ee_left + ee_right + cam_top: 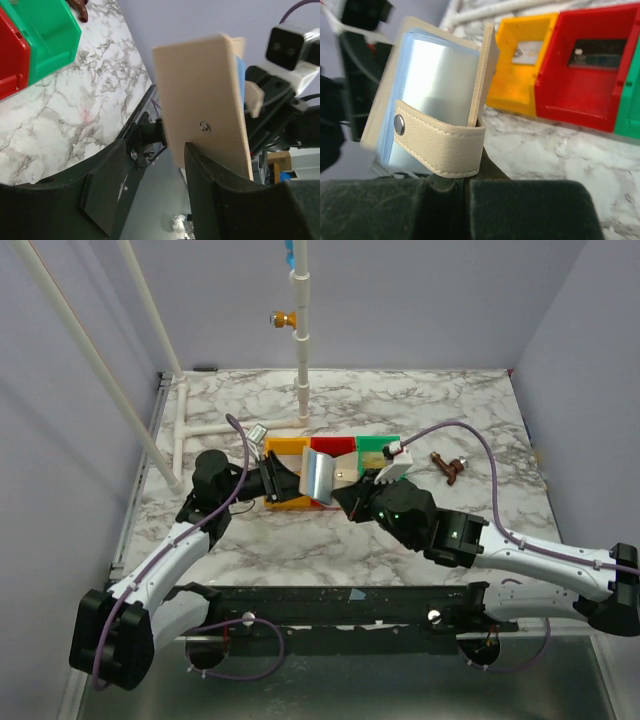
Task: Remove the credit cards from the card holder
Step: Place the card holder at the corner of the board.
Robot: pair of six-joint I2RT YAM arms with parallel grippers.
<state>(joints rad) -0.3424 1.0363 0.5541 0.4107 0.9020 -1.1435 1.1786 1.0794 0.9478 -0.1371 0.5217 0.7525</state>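
The card holder (318, 476) hangs above the table in front of the trays, held between the two arms. My right gripper (465, 178) is shut on its lower edge, beside the tan snap strap (439, 141). The holder stands open, showing pale grey-blue sleeves (436, 70); whether a card sits in them I cannot tell. My left gripper (156, 150) is open, and the tan snap-dot outer face (200, 95) rests against its right finger (220, 195). A dark card (597, 52) lies in the red tray (580, 107) and a pale card (527, 50) in the yellow tray (512, 97).
Yellow (283, 452), red (333, 445) and green (378, 445) trays stand in a row behind the holder. A small brown object (450, 468) lies to their right. A white pipe frame (300, 350) rises at the back and left.
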